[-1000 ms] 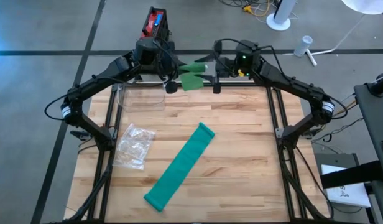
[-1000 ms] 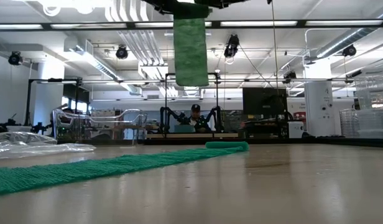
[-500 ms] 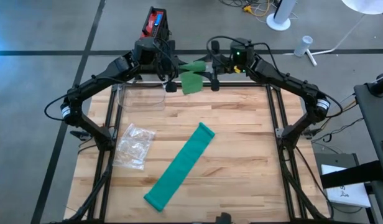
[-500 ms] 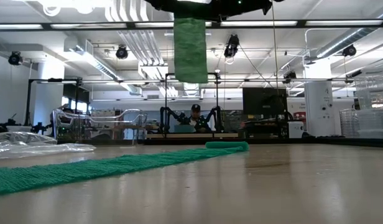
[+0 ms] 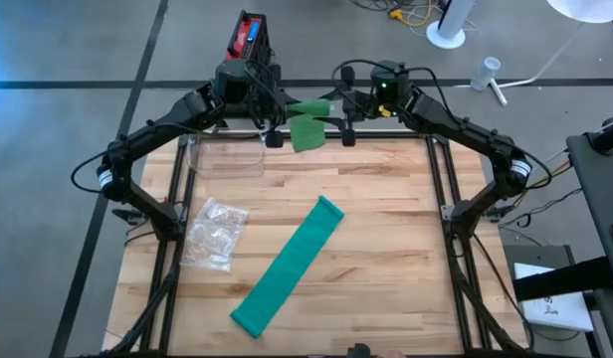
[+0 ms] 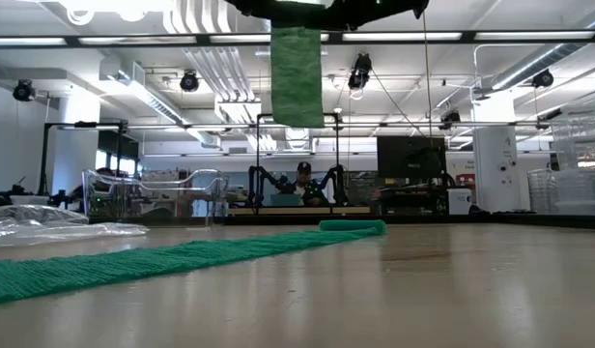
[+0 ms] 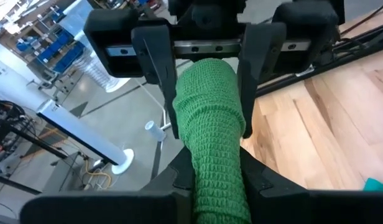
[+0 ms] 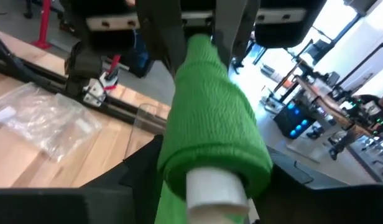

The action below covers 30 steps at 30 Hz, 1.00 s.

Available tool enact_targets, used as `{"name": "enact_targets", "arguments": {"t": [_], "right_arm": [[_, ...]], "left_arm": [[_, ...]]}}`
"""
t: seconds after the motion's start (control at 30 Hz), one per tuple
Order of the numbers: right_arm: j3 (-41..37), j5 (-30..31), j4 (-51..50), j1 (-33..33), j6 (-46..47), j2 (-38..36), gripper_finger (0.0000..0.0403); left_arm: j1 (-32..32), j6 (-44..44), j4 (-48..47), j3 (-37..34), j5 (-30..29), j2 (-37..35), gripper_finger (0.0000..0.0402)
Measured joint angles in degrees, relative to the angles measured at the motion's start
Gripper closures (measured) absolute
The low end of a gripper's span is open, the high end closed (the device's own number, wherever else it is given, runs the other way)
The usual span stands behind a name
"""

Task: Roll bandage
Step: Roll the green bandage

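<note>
Progress looks partial: both arms meet at the far edge of the wooden slat table (image 5: 386,229), raised well above it, with a green knitted elastic bandage (image 5: 306,127) held between them; the left gripper (image 5: 274,127) is clamped on one end of it, judging by the left wrist view where the fabric runs out from between its own fingers; the right gripper (image 5: 344,121) has its fingers partly spread around the wound part, which sits on a white plastic core (image 8: 217,186) seen in the right wrist view; so the right one is still closing on the roll, not yet gripping it; a short tail of the bandage (image 6: 297,75) hangs down in the low view, so I judge winding is not finished; a second long green knitted strip (image 5: 287,267) lies flat and fully unrolled diagonally across the table middle, untouched, so that one is left to do if it counts; nearby, a crumpled clear plastic bag (image 5: 215,234) lies just beside the strip's near-left side, apart from it; a clear plastic container (image 5: 227,157) sits at the far left of the table under the left arm; neither blocks the grippers now; the hanging tail is the thing most likely to slip or unwind; a person (image 6: 302,174) sits far off in the room behind, well clear.
</note>
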Motion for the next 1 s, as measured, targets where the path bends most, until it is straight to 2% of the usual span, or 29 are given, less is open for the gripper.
{"name": "enact_targets", "arguments": {"t": [0.13, 0.3, 0.37, 1.0], "right_arm": [[0.0, 0.0, -0.3, 0.0, -0.3, 0.0, 0.0250], [0.0, 0.0, 0.3, 0.0, -0.3, 0.1, 0.0367], [0.0, 0.0, 0.1, 0.0, -0.4, 0.1, 0.0392], [-1.0, 3.0, -4.5, 0.1, 0.8, 1.1, 0.0402]], "left_arm": [[0.0, -1.2, 1.4, 0.2, 2.6, -0.3, 0.0359], [0.0, -2.5, 2.1, 0.3, 4.0, -0.5, 0.0359], [0.1, -3.6, 2.8, 0.3, 5.0, -0.7, 0.0359], [0.8, -10.8, 6.0, 0.5, 5.7, -4.1, 0.0358]]}}
